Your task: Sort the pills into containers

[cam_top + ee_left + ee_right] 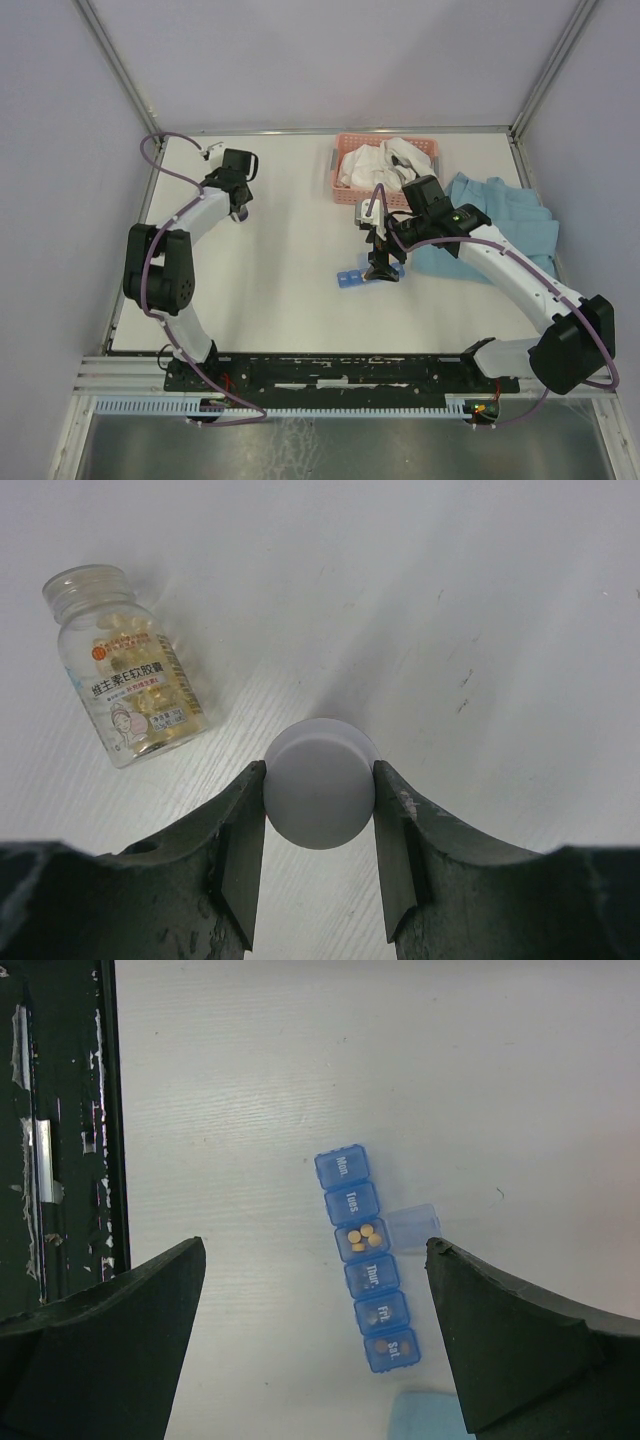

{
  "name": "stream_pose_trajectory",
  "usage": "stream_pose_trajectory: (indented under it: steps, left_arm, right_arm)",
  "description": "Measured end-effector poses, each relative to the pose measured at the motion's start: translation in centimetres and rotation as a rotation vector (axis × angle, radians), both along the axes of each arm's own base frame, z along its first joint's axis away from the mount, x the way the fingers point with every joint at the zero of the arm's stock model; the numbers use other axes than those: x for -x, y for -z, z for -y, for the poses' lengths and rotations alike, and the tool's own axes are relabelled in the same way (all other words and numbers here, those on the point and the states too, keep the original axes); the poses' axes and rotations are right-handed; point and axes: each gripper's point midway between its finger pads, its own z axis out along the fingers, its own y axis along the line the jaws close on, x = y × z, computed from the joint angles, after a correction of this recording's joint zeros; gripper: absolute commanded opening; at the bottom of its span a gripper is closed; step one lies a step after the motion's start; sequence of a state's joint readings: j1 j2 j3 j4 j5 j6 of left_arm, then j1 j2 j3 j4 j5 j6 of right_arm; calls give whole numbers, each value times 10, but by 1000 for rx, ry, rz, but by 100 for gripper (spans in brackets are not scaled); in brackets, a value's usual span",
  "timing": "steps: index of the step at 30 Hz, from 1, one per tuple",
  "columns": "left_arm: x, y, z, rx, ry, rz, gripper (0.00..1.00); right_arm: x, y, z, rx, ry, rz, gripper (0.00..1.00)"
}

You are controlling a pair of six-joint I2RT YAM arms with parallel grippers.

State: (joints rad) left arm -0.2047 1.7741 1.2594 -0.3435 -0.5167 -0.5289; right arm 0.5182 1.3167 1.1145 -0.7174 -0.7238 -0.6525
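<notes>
The blue pill box (367, 1260) lies on the counter (280, 230) just in front of the pink basket (345, 152). One middle lid is up over a few yellow pills (364, 1239), and the other lids look shut, perhaps over pills. The right tool (315, 1248) hangs above it, wide open and empty. Far left of the basket, the left tool (320, 772) pinches a white-capped bottle (320, 800) beside another bottle (125, 665), so most sorting is likely left.
</notes>
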Motion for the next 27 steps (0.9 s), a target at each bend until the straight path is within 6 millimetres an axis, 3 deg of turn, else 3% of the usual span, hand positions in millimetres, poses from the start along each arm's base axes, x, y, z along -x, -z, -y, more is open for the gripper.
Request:
stream_pose_trajectory:
  steps: [4,9,11,22,27]
  left_arm:
    - [0,-1,-5,-4,-14,0,21]
    - [0,-1,-7,-4,-18,-1,58]
    - [0,-1,-7,-4,-18,-1,67]
    - [0,-4,-7,2,-19,8,71]
    - [13,-22,-5,29,-5,51,72]
  right_arm:
    - [-1,0,1,0,2,1,100]
    - [-1,0,1,0,2,1,100]
    - [-1,0,1,0,2,0,100]
    - [-1,0,1,0,5,1,100]
    - [-3,-1,3,-1,11,3,100]
